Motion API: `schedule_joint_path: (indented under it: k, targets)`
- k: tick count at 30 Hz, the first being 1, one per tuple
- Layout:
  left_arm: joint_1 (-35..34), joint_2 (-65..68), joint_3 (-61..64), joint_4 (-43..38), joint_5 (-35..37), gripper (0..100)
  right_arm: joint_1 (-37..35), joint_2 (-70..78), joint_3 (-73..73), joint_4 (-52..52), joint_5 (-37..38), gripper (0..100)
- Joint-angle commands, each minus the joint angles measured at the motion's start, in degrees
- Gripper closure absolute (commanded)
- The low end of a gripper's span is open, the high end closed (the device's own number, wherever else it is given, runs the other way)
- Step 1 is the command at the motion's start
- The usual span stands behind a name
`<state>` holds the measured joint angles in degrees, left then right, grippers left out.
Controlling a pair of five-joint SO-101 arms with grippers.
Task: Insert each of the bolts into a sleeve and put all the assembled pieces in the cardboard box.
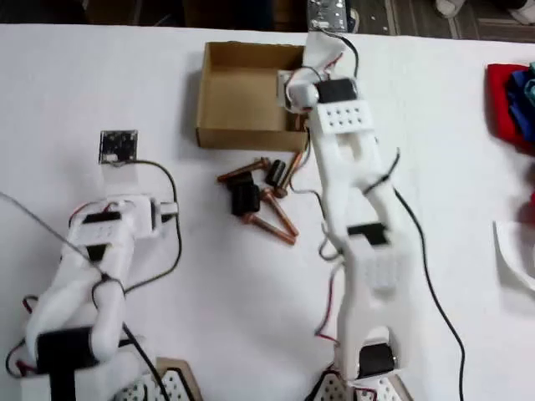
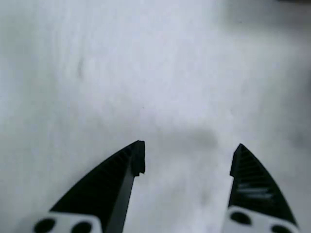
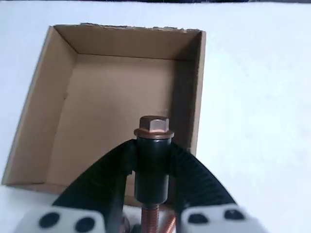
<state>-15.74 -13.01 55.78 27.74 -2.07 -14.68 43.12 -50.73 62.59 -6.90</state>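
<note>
Risk lies in the drop. The right gripper (image 3: 153, 150), clamped on the black sleeve (image 3: 152, 172), holds the assembled piece (image 3: 152, 145) right over the rim of the cardboard box (image 3: 116, 92), at the wall facing that arm. Released here, I judge it could strike the wall and tumble out onto the table (image 1: 251, 317), or the bolt (image 3: 154, 127) could jolt free on landing. The bolt is copper-coloured and upright, its flanged hex head seated on the sleeve's top, thread poking out beneath. Just beside the box lie loose bolts (image 1: 269, 223) and loose sleeves (image 1: 245, 197). The left gripper (image 2: 187, 155) hangs spread wide over bare table, grasping nothing.
</note>
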Motion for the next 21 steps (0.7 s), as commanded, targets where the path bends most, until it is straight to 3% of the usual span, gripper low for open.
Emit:
schedule_joint_path:
  k: [1,5,11,21]
  targets:
    - [0.8,4.7,-7.5,5.5,-0.4,71,-0.7,14.8,-33.8,4.9,-0.2,97.8]
    - [0.8,8.4,-11.6,9.4,-0.4,71,-0.7,23.6,-42.1,4.4,-0.3,97.8]
    - [0.7,9.2,-12.6,10.0,-0.4,71,-0.4,24.1,-35.4,-1.3,-0.2,97.8]
    - [0.7,9.2,-12.6,9.8,-0.4,71,-0.7,24.5,-28.6,-1.5,-0.1,97.8]
